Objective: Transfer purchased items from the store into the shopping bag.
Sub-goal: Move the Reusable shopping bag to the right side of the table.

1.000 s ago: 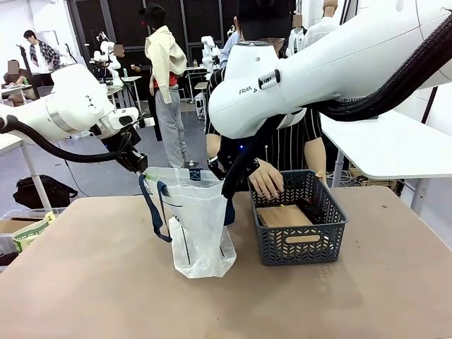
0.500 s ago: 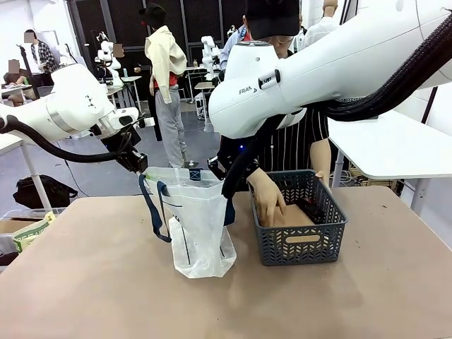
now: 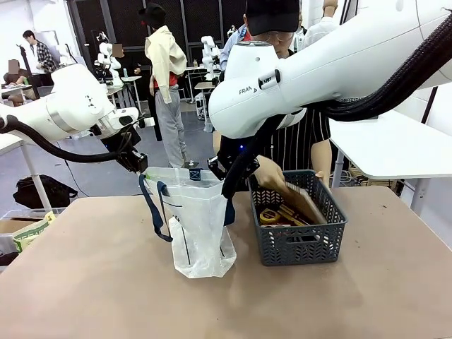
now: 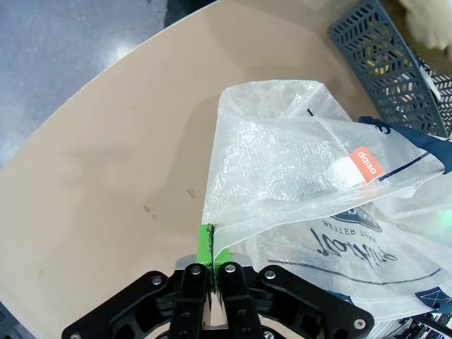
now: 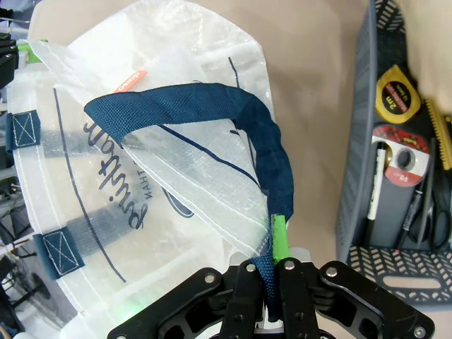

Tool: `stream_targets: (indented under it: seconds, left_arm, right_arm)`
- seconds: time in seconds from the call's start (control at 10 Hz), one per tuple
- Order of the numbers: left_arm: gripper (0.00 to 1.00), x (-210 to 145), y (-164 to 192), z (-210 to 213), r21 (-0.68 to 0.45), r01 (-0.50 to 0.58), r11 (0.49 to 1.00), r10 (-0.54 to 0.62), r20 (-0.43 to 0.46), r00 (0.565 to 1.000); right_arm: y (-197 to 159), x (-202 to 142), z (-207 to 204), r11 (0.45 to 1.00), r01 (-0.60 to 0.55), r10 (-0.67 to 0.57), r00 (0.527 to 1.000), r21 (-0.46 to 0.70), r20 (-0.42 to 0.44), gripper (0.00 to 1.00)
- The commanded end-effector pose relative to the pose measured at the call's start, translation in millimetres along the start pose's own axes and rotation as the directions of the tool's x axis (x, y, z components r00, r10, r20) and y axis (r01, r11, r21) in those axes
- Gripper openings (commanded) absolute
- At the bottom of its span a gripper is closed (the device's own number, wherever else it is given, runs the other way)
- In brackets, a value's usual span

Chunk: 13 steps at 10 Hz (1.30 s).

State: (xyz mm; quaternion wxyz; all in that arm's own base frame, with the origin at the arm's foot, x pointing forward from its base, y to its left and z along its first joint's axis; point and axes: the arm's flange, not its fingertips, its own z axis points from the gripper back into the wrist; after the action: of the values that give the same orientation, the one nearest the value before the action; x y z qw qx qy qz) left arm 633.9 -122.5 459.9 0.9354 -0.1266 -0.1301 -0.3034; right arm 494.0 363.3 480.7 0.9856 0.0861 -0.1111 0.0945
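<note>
Left first: your left gripper (image 3: pixel 140 164) (image 4: pixel 210 244) has its jaws pinched shut on the thin, crinkled rim of the shopping bag (image 3: pixel 198 227) (image 4: pixel 304 166) (image 5: pixel 141 176), and the green pads meet flat on the plastic. The bag stands upright on the smooth tan worktop (image 3: pixel 99 282), near its middle. Its translucent whitish film is creased and its mouth is stretched open between your two arms. Woven navy strap handles hang down its left side, and in the left wrist view a small orange label (image 4: pixel 367 162) sits near the rim.

Your right gripper (image 3: pixel 227 188) (image 5: pixel 274 248) holds the bag's opposite edge. Its jaws are closed on the base of a navy webbing strap, which arches up in a loop.

Just beside the bag on the right, apart from it, sits the store (image 3: pixel 302 244) (image 5: pixel 355 148), a dark grey rectangular plastic basket with lattice-mesh walls. Inside it lies a round yellow-and-black tape measure (image 3: pixel 269 215) (image 5: pixel 397 95) beside slim, dark, pen-like pieces. A flat brown sheet (image 3: pixel 305 203) leans tilted over the basket's far half, with its upper end at the person's hand (image 3: pixel 269 171).
</note>
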Motion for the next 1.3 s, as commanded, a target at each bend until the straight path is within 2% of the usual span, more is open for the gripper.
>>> stream_targets:
  seconds: [0.0,1.2]
  left_arm:
    - [0.0,-3.9,1.9,2.7,0.008,-0.008,1.0,0.008,-0.003,1.0]
    - [0.0,-3.9,1.9,2.7,0.008,-0.008,1.0,0.008,-0.003,1.0]
  right_arm:
    - [-3.2,0.4,0.7,1.0,0.011,-0.01,1.0,0.011,-0.004,0.0]
    - [-3.2,0.4,0.7,1.0,0.011,-0.01,1.0,0.011,-0.004,0.0]
